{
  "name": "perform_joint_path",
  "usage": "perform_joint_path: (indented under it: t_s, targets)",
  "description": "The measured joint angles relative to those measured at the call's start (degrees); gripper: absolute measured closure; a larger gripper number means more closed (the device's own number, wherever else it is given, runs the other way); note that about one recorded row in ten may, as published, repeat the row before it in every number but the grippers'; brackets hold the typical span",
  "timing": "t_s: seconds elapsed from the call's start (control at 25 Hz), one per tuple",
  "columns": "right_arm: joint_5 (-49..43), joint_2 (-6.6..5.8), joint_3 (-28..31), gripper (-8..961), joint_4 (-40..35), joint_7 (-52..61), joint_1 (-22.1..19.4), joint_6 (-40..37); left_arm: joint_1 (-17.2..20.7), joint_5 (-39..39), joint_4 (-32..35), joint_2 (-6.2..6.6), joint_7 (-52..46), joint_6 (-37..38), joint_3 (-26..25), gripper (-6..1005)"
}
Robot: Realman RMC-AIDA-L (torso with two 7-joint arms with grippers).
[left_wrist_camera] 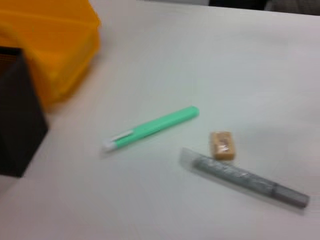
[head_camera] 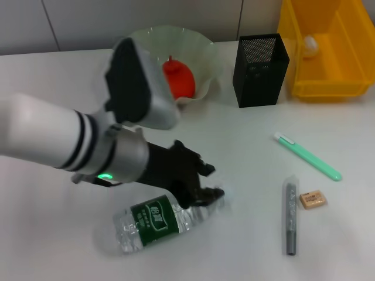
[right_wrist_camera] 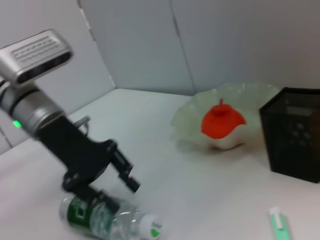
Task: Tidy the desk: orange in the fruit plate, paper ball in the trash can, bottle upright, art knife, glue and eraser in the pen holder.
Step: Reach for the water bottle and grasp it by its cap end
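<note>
The bottle (head_camera: 155,221) lies on its side near the table's front, cap (head_camera: 219,192) to the right; it also shows in the right wrist view (right_wrist_camera: 107,220). My left gripper (head_camera: 205,181) is open, its fingers above the bottle's neck end; it also shows in the right wrist view (right_wrist_camera: 112,185). The orange (head_camera: 179,79) sits in the fruit plate (head_camera: 205,52). The paper ball (head_camera: 309,44) lies in the trash can (head_camera: 328,88). A green pen-shaped tool (head_camera: 307,156), a grey stick (head_camera: 290,216) and the eraser (head_camera: 312,199) lie on the table at the right. The pen holder (head_camera: 261,73) stands upright. My right gripper is out of view.
The left wrist view shows the green tool (left_wrist_camera: 152,128), the eraser (left_wrist_camera: 221,145) and the grey stick (left_wrist_camera: 247,178) close together, with the pen holder (left_wrist_camera: 17,115) and trash can (left_wrist_camera: 50,45) beyond them. A grey wall runs along the table's back.
</note>
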Motion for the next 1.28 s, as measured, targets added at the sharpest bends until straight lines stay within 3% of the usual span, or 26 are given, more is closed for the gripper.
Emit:
perform_joint_path:
  t_s: [0.24, 0.4, 0.6, 1.04, 1.28]
  targets:
    - [-0.45, -1.39, 0.03, 252, 2.29, 0.0, 1.12, 2.31, -0.43, 2.71, 3.64, -0.23, -5.64, -2.02, 3.74, 533]
    - [-2.19, -2.1, 0.01, 253, 3.62, -0.31, 2.34, 3.75, -2.18, 9.67, 4.4, -0.35, -12.08, -4.61, 7.67, 519]
    - [-2.3, -2.45, -0.36, 252, 5.1, -0.52, 2.63, 5.71, -3.02, 14.32, 3.77, -0.37, -16.62, -7.66, 10.74, 522]
    - [-3.0, -2.84, 0.04, 253, 6.17, -1.03, 2.65, 6.85, -2.32, 16.82, 5.44, -0.37, -22.8, -9.48, 13.32, 530]
    - [-3.14, -2.99, -0.42, 252, 6.17, -1.11, 2.98, 7.62, -2.68, 16.92, 6.05, -0.37, -27.74, -8.3, 13.09, 439]
